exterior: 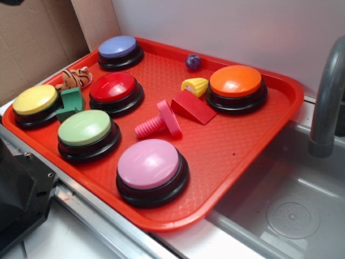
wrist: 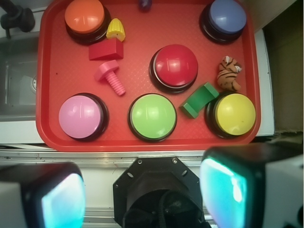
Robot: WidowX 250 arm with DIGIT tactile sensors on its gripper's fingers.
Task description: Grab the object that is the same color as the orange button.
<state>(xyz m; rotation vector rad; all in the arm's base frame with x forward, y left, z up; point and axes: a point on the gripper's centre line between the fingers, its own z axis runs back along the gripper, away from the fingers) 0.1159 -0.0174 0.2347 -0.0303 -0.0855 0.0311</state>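
Nearby, green block (wrist: 199, 99) beside tiger (wrist: 229, 74).

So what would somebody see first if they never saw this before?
Probably the bright red tray filled with big round buttons: the orange button at the far right, the purple button at the back, and the pink button nearest the front. After that, the small toys stand out, especially the little striped tiger at the tray's left edge, between the yellow button and the red button.
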